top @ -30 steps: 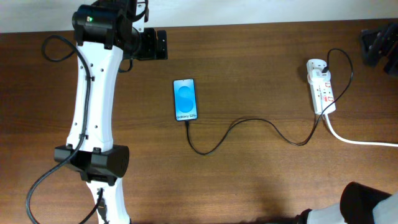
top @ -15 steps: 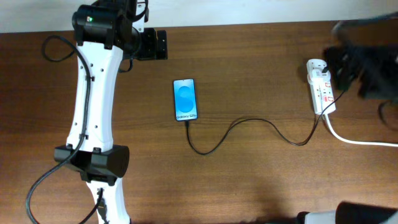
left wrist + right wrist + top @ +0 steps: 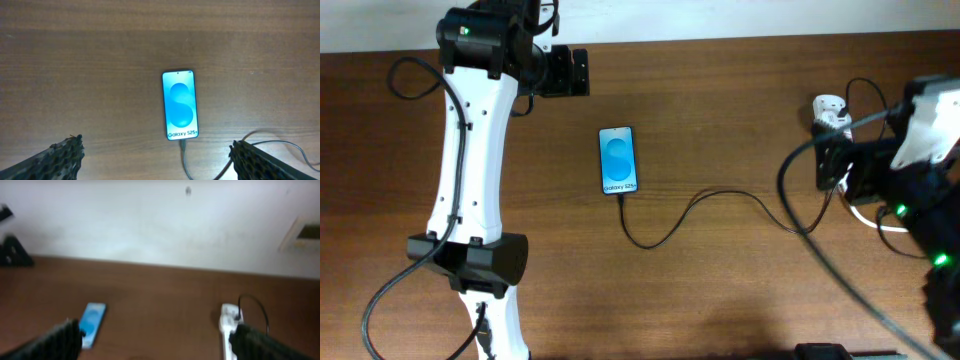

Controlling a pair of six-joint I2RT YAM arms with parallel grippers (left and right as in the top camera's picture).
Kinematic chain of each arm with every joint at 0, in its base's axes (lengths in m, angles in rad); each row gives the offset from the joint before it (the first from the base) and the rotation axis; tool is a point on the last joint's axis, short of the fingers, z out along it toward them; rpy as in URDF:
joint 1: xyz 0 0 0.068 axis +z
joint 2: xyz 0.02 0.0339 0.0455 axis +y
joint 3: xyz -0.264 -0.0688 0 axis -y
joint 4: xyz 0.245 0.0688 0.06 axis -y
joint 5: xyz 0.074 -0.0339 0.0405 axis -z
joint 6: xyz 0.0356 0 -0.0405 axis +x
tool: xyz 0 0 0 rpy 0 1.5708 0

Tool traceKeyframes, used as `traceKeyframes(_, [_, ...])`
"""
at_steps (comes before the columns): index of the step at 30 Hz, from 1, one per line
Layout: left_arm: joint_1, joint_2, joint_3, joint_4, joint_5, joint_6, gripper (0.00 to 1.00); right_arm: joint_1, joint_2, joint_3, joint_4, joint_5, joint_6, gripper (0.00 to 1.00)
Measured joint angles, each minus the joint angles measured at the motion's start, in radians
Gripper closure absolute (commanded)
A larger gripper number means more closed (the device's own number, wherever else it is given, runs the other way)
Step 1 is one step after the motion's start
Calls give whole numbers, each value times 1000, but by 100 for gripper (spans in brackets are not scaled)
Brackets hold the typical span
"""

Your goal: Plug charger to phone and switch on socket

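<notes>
Shows the phone (image 3: 618,160) lying flat and screen-up near the middle of the tabletop (image 3: 720,300). Slim, rectangular, black-framed. Glows blue, with a paler oval and dark "Galaxy S25+" lettering along the lower edge. Meets the charger (image 3: 730,192) at that lower edge: a thin black cable, matte, looping down and then snaking rightward in loose curves toward the socket (image 3: 830,112). Reveals only the top of that white plastic strip, with a white adapter (image 3: 830,102) in it, the rest hidden under the right arm (image 3: 910,150). Brown wood grain, dull sheen, all across the tabletop.

Left jaws spread wide, holding nothing. From the left wrist, frames the phone (image 3: 180,105) ahead of and between the two rough black fingers (image 3: 60,160), well apart from both, with the cable (image 3: 184,160) trailing back between them.

Right jaws likewise spread wide and empty. From the blurred right wrist, places the phone (image 3: 92,325) by the left finger (image 3: 55,342) and the socket (image 3: 229,330) by the right; cannot tell whether touching.
</notes>
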Motion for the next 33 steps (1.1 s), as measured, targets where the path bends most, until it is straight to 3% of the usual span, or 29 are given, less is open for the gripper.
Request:
traceKeyframes(9, [0,0,0,-2,0,0,1,100,-477,-876,773,72,0,2])
traceKeyframes(14, [0,0,-1,0,0,0,0,109,-666,-1154,968,107,0,1])
traceKeyframes(21, [0,0,-1,-1,0,0,1,111,-870,-1421,977,161,0,2])
traceKeyframes(33, [0,0,-1,-2,0,0,1,111,-915,-1493,818,214,0,2])
